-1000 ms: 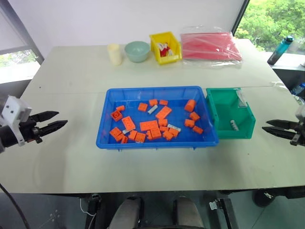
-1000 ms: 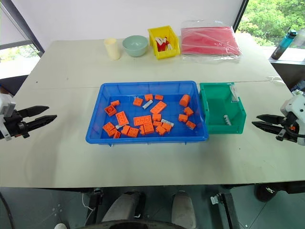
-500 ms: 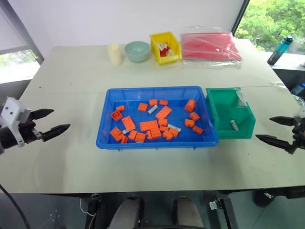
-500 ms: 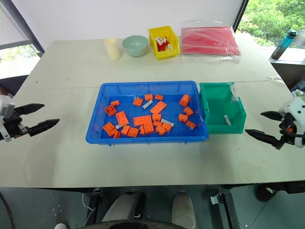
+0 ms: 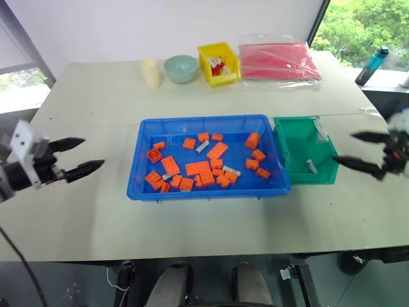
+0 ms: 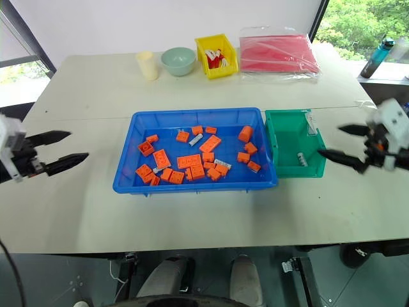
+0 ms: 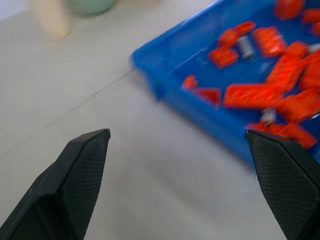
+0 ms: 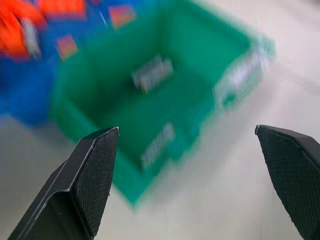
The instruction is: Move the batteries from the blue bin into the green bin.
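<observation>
Here, my left claw [image 5: 84, 157] at nine o'clock and right claw [image 5: 353, 149] at three both gape wide, holding nothing, flanking the blue bin [image 5: 192, 124]; batteries [image 5: 204, 147] lie among orange bricks [image 5: 198, 168], one in the green bin [image 5: 327, 177].

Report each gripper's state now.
Left gripper: open, empty, beside the wide shallow blue plastic bin.
Right gripper: open, empty, beside the small deep green plastic bin.
</observation>
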Controlling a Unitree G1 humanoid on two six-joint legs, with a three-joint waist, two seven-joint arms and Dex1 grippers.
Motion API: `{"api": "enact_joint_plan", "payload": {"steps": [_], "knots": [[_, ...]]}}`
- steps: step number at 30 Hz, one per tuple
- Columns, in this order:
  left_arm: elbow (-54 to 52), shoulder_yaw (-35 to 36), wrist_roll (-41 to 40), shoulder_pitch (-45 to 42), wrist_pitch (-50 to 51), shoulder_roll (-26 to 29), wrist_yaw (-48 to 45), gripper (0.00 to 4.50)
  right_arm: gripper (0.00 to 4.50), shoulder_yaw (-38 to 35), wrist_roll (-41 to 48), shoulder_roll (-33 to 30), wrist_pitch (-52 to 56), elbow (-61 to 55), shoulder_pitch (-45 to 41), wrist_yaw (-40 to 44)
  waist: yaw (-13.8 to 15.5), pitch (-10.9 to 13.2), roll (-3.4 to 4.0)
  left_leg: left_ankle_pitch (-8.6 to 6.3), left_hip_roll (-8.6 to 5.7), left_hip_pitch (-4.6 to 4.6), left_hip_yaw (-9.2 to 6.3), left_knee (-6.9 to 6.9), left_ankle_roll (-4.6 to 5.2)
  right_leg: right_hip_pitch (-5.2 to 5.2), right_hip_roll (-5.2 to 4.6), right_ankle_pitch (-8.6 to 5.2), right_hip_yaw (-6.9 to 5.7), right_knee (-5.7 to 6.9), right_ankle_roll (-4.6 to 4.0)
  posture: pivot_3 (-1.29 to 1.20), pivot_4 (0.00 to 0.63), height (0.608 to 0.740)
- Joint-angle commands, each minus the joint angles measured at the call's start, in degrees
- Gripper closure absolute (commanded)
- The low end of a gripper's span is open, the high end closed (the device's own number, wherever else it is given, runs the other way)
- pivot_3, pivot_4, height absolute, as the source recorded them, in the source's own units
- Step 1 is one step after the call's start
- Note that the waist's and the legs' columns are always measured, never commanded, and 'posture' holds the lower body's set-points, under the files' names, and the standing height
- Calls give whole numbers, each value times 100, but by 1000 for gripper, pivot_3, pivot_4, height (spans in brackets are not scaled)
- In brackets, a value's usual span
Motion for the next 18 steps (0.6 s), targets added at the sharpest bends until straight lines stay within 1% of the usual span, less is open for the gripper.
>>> {"api": "enact_joint_plan", "payload": {"steps": [1, 2, 5, 7, 10, 11, 15, 18], "knots": [[-665, -96, -404, -182, 419, 172, -186, 0, 25, 574, 436, 135, 863, -915, -894, -158, -3, 0, 0, 0, 2, -4, 0, -3, 0, -9, 0, 0, 0, 5, 0, 0, 150, 740], [-778, -148, -490, -251, 538, 207, -234, 0, 25, 772, 539, 265, 1164, -1113, -1175, -262, -5, 1, 0, 0, 3, -9, -1, -6, 0, -14, 2, 0, -1, 5, 0, 0, 150, 740], [-1016, -346, -714, -458, 756, 394, -625, 0, 25, 1515, 976, 1158, 2247, -1873, -2056, -839, -49, 5, -7, -2, 7, -16, -2, -7, -4, -24, 6, 1, 0, 7, -1, 0, 150, 740], [-1050, -447, -699, -520, 786, 465, -761, 0, 25, 1967, 1018, 1725, 2669, -2208, -2327, -1204, -66, 5, -7, -2, 7, -22, -5, -5, -5, -30, 6, 2, 0, 10, -3, 0, 150, 740], [-1017, -552, -600, -504, 737, 521, -938, 0, 25, 2603, 849, 2481, 2841, -2382, -2454, -1614, -72, 5, -8, -2, 3, -28, -10, -3, -5, -36, 4, 4, -1, 17, -7, 0, 150, 740], [-1026, -566, -579, -480, 725, 521, -970, 0, 25, 2784, 765, 2688, 2824, -2361, -2482, -1719, -81, 4, -12, -2, 2, -31, -12, 0, -5, -42, 4, 6, -2, 25, -9, 0, 150, 740], [-1089, -612, -455, -329, 654, 521, -1036, 0, 25, 3684, -76, 3320, 1962, -1914, -2568, -1922, -124, 4, -13, -1, -8, -50, -13, 13, -7, -83, -3, 7, -1, 75, -11, 0, 150, 740], [-1193, -562, -450, -183, 658, 528, -1053, 0, 25, 4007, -505, 3663, 1449, -1470, -2635, -1993, -143, 4, -12, 1, -8, -52, -13, 12, -9, -89, -2, 7, -1, 79, -11, 0, 150, 740]]}}
